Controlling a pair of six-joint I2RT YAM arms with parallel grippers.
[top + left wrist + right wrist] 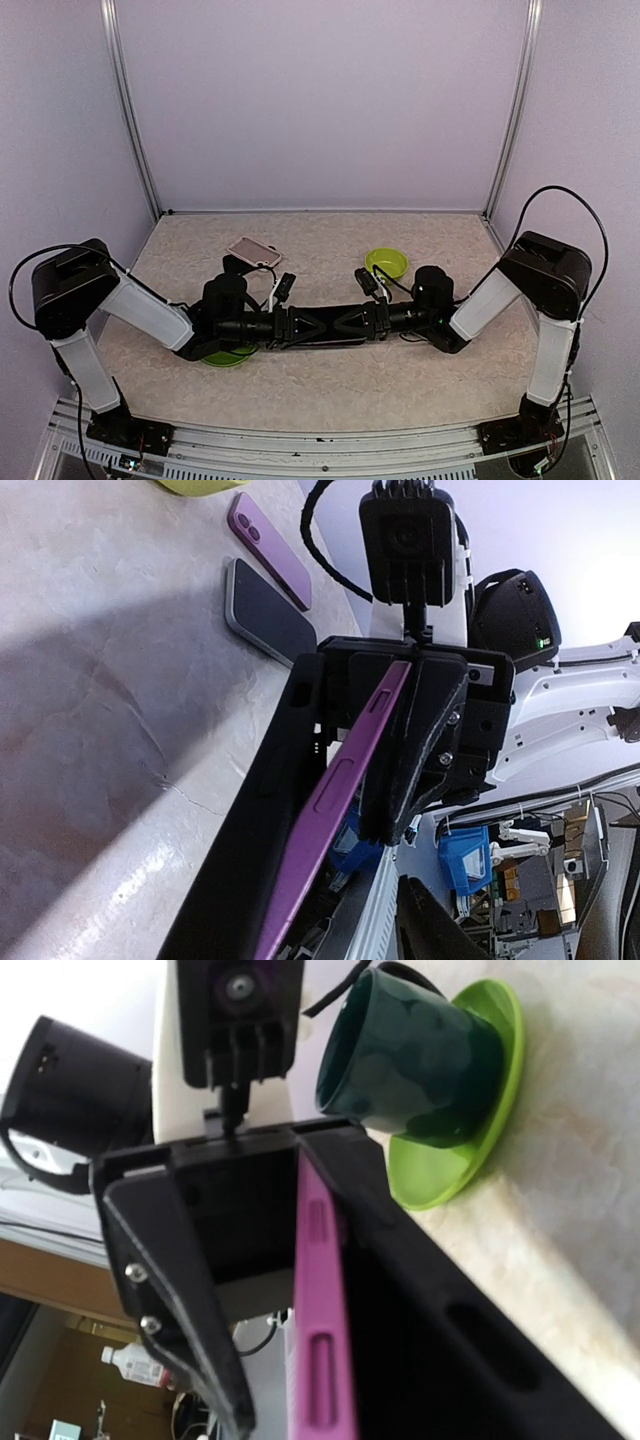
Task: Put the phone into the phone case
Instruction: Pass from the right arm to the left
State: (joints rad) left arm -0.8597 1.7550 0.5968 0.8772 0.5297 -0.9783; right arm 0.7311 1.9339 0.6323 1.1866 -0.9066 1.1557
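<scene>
A purple phone case (340, 780) (318, 1310) is held on edge between the two grippers, which meet end to end at mid-table. My right gripper (338, 326) is shut on its far end. My left gripper (317, 330) is open around it. One of the left gripper's fingers (250, 820) lies along the case and the other stands clear of it. On the table beyond lie a dark-faced phone (270, 610) and a purple-backed slab with two lenses (268, 548) (253, 251). I cannot tell which of them is the task's phone.
A dark green cup (410, 1060) stands on a green saucer (470, 1150) under the left arm (150, 310). A green bowl (387, 263) sits behind the right gripper. Purple walls close in the back and both sides.
</scene>
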